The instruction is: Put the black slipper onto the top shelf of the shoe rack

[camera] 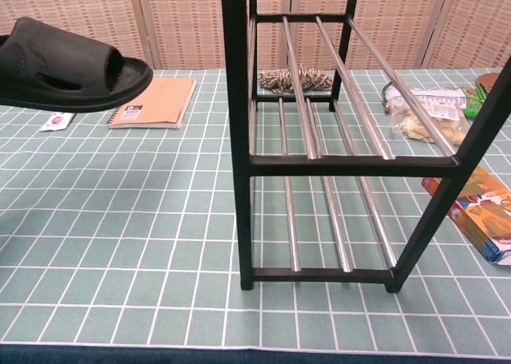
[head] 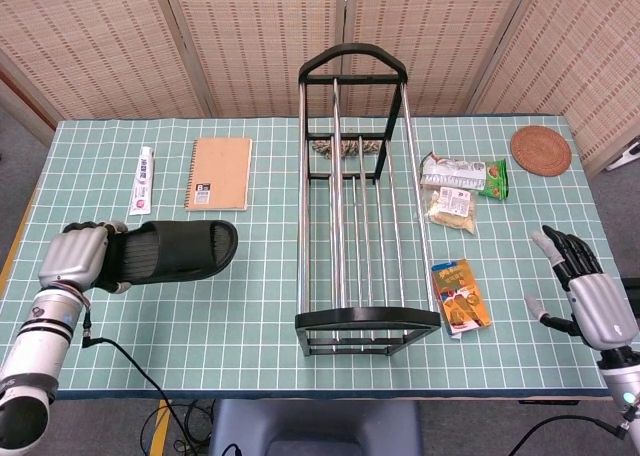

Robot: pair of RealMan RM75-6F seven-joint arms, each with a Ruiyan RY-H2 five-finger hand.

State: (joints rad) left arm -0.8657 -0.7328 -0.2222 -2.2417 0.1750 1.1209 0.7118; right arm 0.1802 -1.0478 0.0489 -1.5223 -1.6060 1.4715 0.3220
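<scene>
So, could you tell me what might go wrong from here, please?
The left hand grips the black rubber slipper only at its heel, so the long toe end could sag or slip out. Moving right, the toe might knock the black metal shoe rack's upright post instead of clearing the chrome top rails.

Woven reed screens (head: 250, 36) behind green-gridded table (head: 250, 306)

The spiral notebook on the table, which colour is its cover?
The notebook cover is light brown, clearest in the head view.
</scene>
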